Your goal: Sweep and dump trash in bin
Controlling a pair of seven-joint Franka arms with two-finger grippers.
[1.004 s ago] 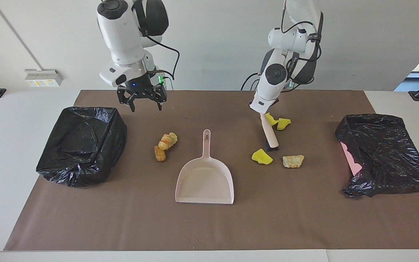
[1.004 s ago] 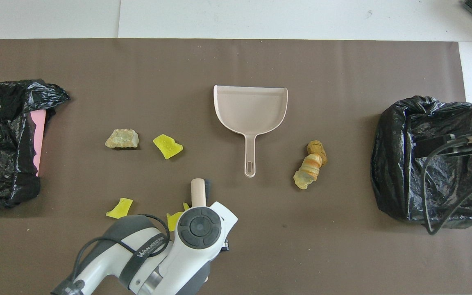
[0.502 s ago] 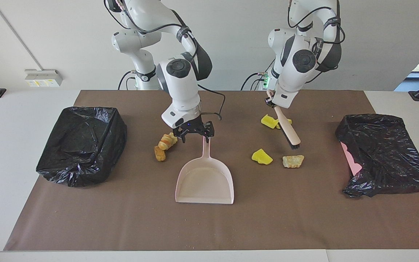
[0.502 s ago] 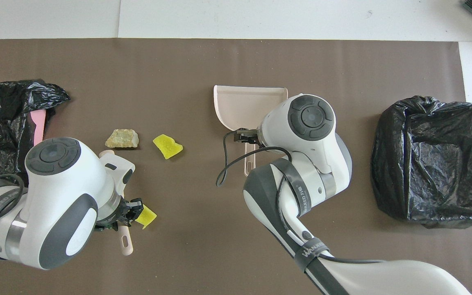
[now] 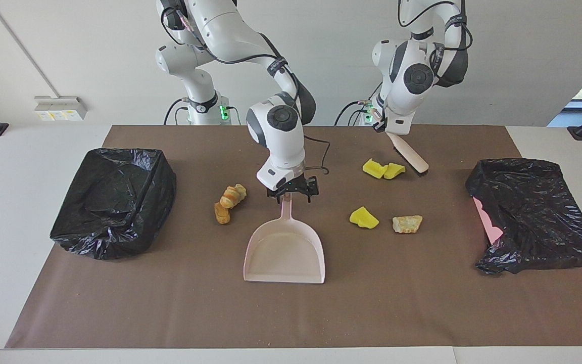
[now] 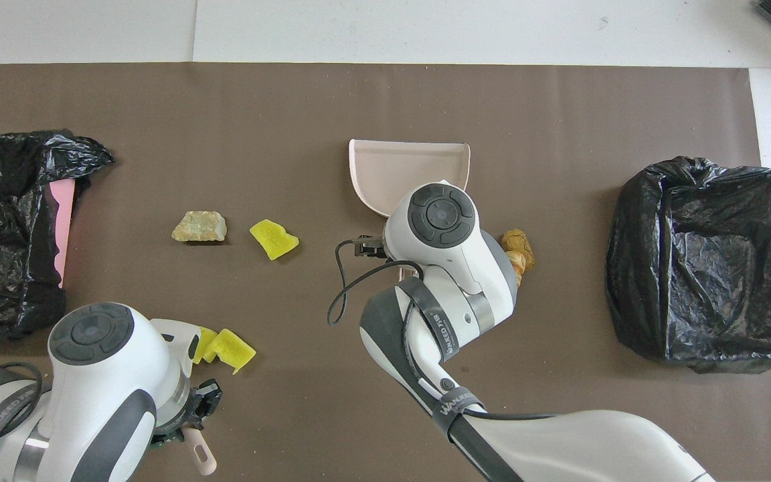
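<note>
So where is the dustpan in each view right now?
Facing view: the pale pink dustpan lies mid-mat, its handle pointing up the picture under the right gripper.
Overhead view: the dustpan shows upper centre, its handle hidden beneath the right arm.
Shared landmark: the tan lump beside a yellow chunk.

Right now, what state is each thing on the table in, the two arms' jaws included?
Dustpan: flat on the mat, empty.
Right gripper: jaws open, at the dustpan's handle.
Left gripper: shut on the brush, raised and tilted.
Trash: loose on the mat, none swept in.
Bin at the right arm's end: lined, upright.
Bin at the left arm's end: lined, slumped.
</note>
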